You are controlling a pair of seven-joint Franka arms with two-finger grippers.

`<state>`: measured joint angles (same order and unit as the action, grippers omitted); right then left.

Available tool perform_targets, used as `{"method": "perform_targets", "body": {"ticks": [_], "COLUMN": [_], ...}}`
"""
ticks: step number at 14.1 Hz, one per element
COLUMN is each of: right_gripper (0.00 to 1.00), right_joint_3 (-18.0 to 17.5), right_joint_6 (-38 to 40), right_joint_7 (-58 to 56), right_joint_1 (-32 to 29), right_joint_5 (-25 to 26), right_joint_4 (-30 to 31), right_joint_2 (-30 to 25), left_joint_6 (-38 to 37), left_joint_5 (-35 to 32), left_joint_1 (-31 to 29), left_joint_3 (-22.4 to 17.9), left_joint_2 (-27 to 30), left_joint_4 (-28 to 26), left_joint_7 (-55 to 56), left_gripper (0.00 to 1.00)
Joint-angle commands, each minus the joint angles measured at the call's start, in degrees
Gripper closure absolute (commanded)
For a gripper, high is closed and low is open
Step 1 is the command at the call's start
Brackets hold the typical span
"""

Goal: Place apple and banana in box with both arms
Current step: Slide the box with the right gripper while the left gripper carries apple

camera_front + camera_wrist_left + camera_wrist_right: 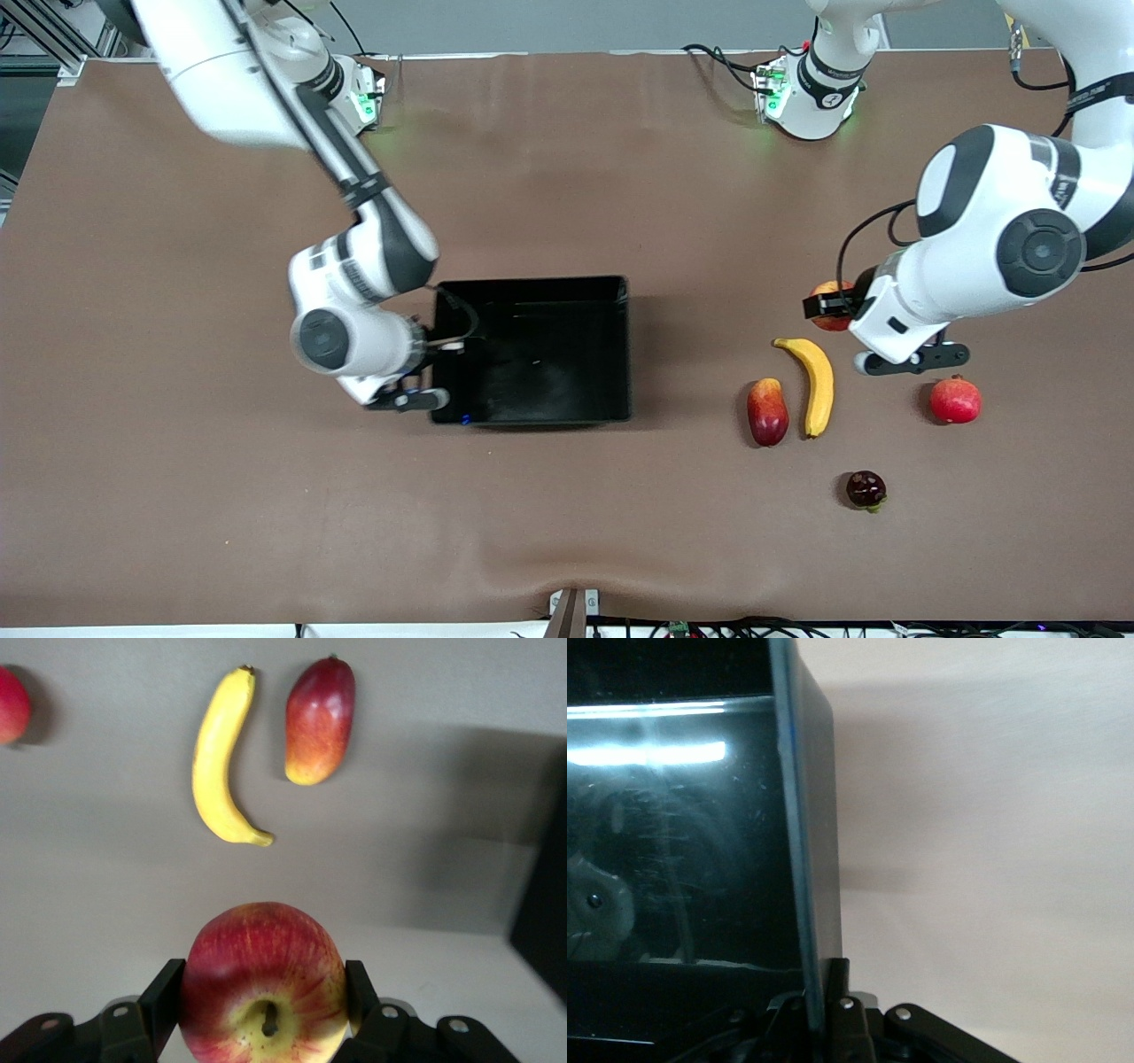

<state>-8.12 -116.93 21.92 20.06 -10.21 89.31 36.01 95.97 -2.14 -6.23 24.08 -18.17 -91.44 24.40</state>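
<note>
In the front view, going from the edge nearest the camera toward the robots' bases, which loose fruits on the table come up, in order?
Small dark fruit → pomegranate → banana. The mango overlaps those two, so I leave it out.

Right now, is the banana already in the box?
No. The banana lies on the table beside the mango, apart from the box.

In the front view the left arm's wrist hides most of the apple (831,294). The left wrist view's edge cuts off the apple's underside and all but a sliver of the pomegranate (11,704). The right tool (824,1010) is mostly out of frame, clamped on the box (804,815) wall. The dark fruit (866,489) is too small to identify.
</note>
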Motion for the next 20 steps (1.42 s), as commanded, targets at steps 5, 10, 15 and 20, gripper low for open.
{"method": "perform_targets", "body": {"ticks": [5,10,15,20], "right_gripper": [0.99,0.0,0.0,0.0], "right_joint_3": [0.82,0.73,0.82,0.73], "right_joint_6": [-6.63,-6.12,-5.94,-5.59], "right_joint_7": [12.0,12.18,12.01,11.92], "right_joint_1": [8.93,9.73,7.72,5.43], "right_joint_5": [-0.33,1.34,1.34,1.25], "right_joint_4": [-0.1,0.07,0.07,-0.01], "right_joint_2": [2.48,2.49,0.82,-1.47], "left_joint_6": [2.19,8.43,15.89,23.81], "left_joint_5": [0.99,0.91,0.03,-2.77], "left_joint_1": [0.77,6.04,10.87,12.81], "left_joint_3": [5.44,5.45,5.27,5.1], "left_joint_2": [-3.18,-7.13,-12.14,-16.98], "left_joint_4": [-0.49,-0.76,-0.76,-4.0], "left_joint_7": [8.19,19.61,29.02,33.87], "left_gripper": [1.0,1.0,1.0,1.0]}}
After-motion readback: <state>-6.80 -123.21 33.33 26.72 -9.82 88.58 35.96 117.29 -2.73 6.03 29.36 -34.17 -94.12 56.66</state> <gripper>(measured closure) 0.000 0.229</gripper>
